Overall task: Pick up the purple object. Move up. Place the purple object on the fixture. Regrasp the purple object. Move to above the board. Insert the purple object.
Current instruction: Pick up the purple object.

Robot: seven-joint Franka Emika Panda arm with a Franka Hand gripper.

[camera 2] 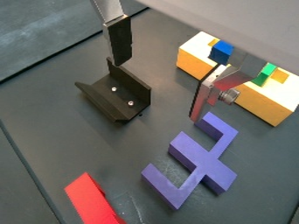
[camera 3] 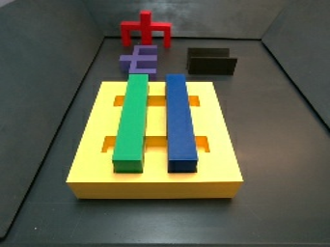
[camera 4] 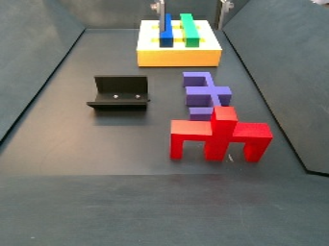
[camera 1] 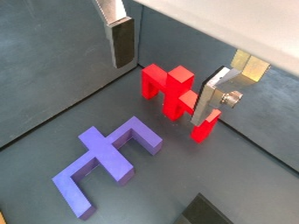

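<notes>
The purple object [camera 1: 107, 157] lies flat on the dark floor, also seen in a wrist view [camera 2: 197, 157] and in both side views [camera 3: 141, 61] [camera 4: 202, 93]. My gripper [camera 1: 163, 93] [camera 2: 162, 86] hangs open and empty well above the floor, over the ground between the purple object and the fixture, touching nothing. The black fixture [camera 2: 117, 96] [camera 3: 211, 62] [camera 4: 119, 93] stands beside the purple object. The yellow board [camera 3: 91, 154] [camera 4: 180, 56] [camera 2: 193, 57] carries a green bar [camera 3: 133, 121] and a blue bar [camera 3: 179, 116].
A red pronged piece [camera 1: 170, 87] [camera 4: 218, 135] [camera 3: 145, 31] stands upright close to the purple object, on the side away from the board. Grey walls [camera 3: 52, 87] enclose the floor.
</notes>
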